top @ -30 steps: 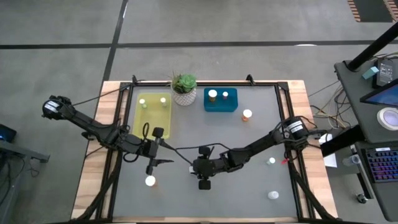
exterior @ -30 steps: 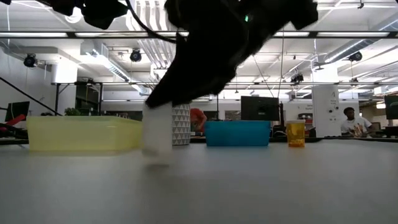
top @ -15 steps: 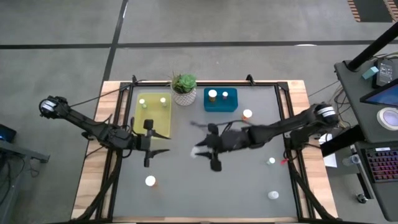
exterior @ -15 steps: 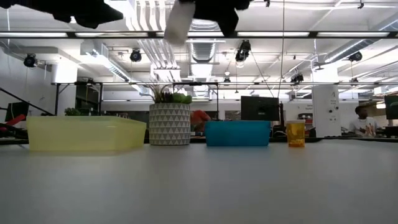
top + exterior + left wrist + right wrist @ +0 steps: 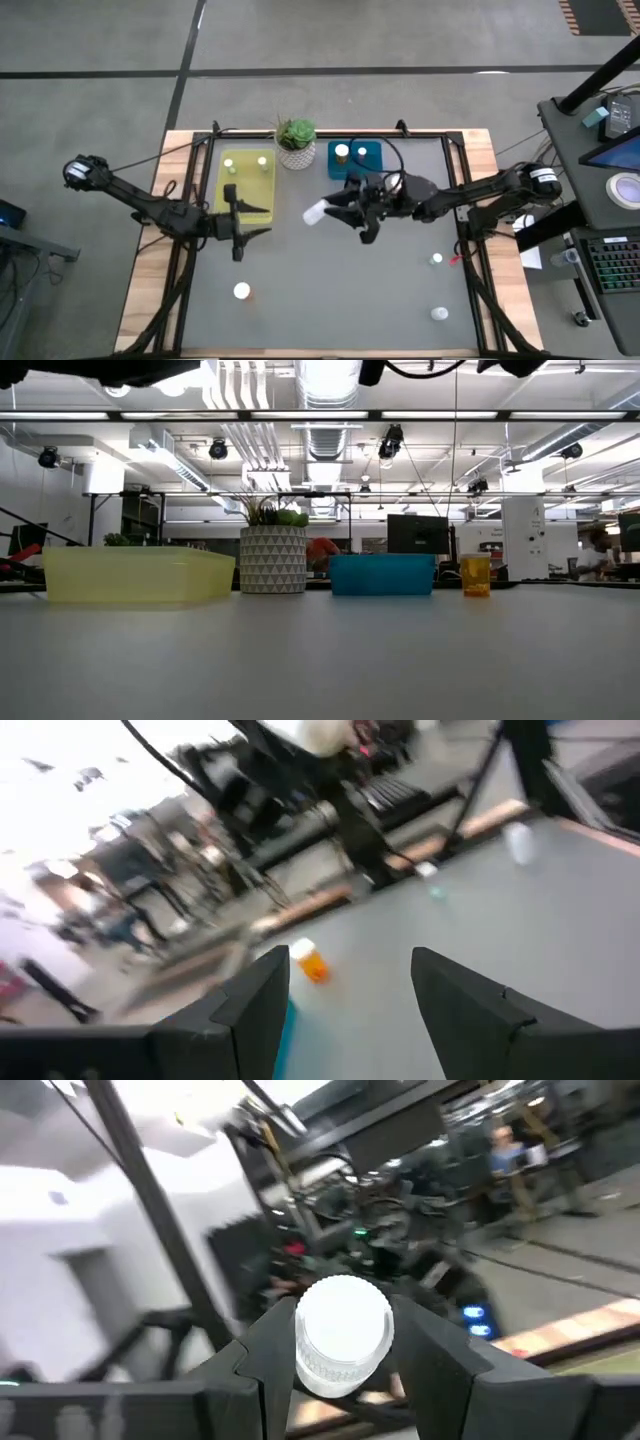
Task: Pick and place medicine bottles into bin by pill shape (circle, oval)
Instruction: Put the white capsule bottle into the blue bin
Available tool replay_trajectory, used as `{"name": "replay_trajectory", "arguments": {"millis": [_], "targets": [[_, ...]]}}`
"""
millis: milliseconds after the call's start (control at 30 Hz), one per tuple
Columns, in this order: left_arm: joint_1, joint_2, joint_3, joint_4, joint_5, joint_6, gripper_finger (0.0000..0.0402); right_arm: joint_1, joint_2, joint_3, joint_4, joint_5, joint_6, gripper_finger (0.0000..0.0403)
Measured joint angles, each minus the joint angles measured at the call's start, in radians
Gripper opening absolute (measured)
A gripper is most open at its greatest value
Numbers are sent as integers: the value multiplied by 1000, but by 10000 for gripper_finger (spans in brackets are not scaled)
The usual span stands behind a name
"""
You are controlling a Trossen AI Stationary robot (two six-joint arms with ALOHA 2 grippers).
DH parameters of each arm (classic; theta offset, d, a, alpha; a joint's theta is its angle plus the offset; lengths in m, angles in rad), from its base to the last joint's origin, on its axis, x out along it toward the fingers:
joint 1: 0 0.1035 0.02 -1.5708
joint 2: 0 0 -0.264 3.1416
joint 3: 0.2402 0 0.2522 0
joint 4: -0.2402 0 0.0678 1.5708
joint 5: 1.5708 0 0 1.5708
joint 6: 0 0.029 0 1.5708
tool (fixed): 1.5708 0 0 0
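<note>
The right claw (image 5: 338, 212) is raised above the bench (image 5: 400, 300), just in front of the blue bin (image 5: 372, 172). Its fingers (image 5: 262, 1342) pinch a white bottle (image 5: 316, 212) by the body; in the right wrist view the bottle's round white cap (image 5: 343, 1317) faces the camera between the two fingers. In the high view the bottle lies tilted, roughly horizontal, projecting from the claw toward the yellow bin (image 5: 246, 201).

The left claw (image 5: 237, 223) is at the near edge of the yellow bin. Its fingers (image 5: 250, 1005) are spread apart with nothing between them.

Bottle locations, high view:
- Two bottles (image 5: 343, 152) stand inside the blue bin
- Two pale-capped bottles (image 5: 229, 164) stand inside the yellow bin, at its far end
- One amber bottle (image 5: 398, 185) stands on the bench just right of the blue bin
- One bottle (image 5: 241, 291) stands on the bench near the front left
- Two bottles (image 5: 437, 260) stand on the right side of the bench, one of them near the front right corner

A potted plant (image 5: 296, 141) stands between the two bins at the far edge of the bench. In the low view the yellow bin, the plant, the blue bin and the amber bottle line up in that order from left to right; both arms show only at the top edge
</note>
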State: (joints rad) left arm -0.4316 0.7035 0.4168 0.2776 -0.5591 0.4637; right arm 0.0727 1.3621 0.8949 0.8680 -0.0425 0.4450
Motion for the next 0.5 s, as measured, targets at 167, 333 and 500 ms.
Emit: {"name": "replay_trajectory", "arguments": {"millis": [167,333,500], "targets": [[0,-30,1,42,-28,75,196,-16,0,37,11,-45,36,141],[0,-45,0,55,-71,102,196,-34,0,88,-39,-72,62,141],[0,-43,0,58,-72,123,196,-95,0,200,-307,-58,79,141]]}}
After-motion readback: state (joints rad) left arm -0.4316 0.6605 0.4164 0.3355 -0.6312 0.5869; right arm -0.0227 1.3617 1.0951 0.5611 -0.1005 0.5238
